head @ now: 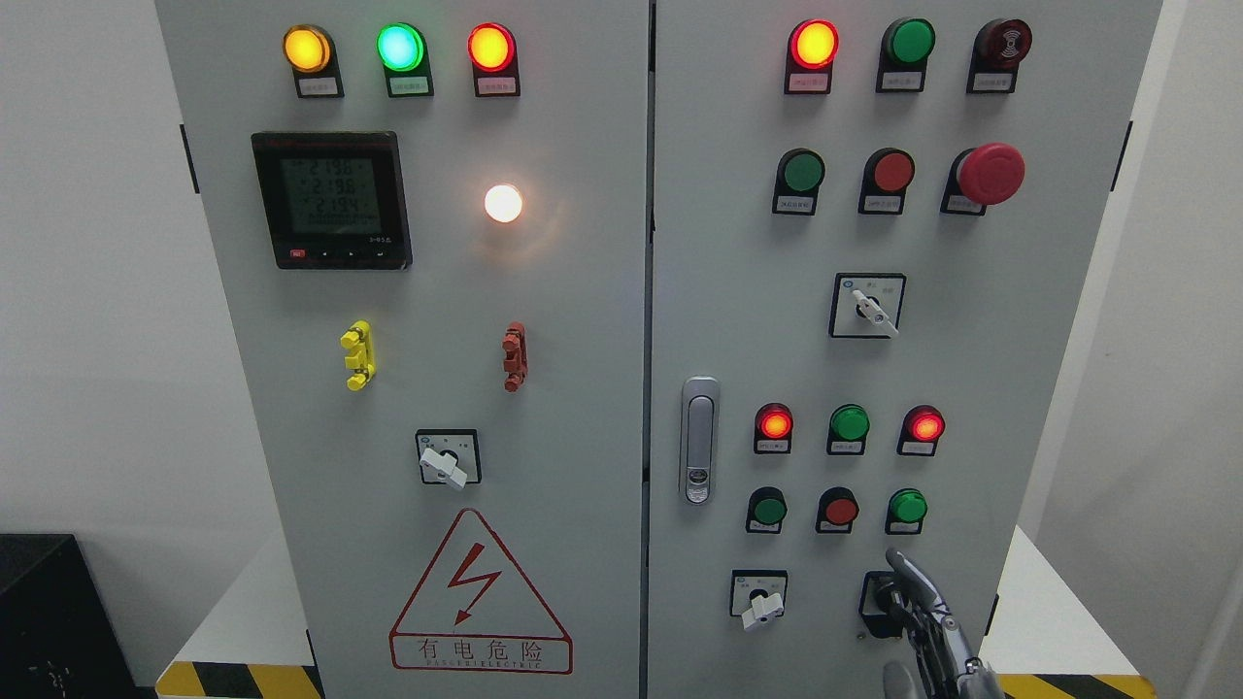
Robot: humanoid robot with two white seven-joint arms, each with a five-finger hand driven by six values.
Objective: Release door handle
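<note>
We see the fingers (913, 582) of the right hand (927, 626) at the lower right of the frame, long and grey, loosely extended upward and slightly apart, clamped on nothing. Their tips lie in front of a black selector switch (877, 604) low on the right door; whether they touch it we cannot tell, since the hand covers most of the switch. The arm enters from the bottom edge, right of the middle.

Well apart from the hand, up and to its left, the door handle (699, 440) sits upright near the left edge of the right door, a silver oblong handle with a lock at its lower end, lying flush in its recess. Nothing touches it.

Just right of the handle we see a row of three round lamps: a lit red lamp (774, 424), a green lamp (850, 423) and another lit red one. Left of the hand, near the bottom, is a white-knobbed rotary switch (759, 600). In the upper right stands a large red mushroom button (989, 174). On the left door we see a digital meter (332, 199) at upper left and a red warning triangle (479, 590) at the bottom centre.
</note>
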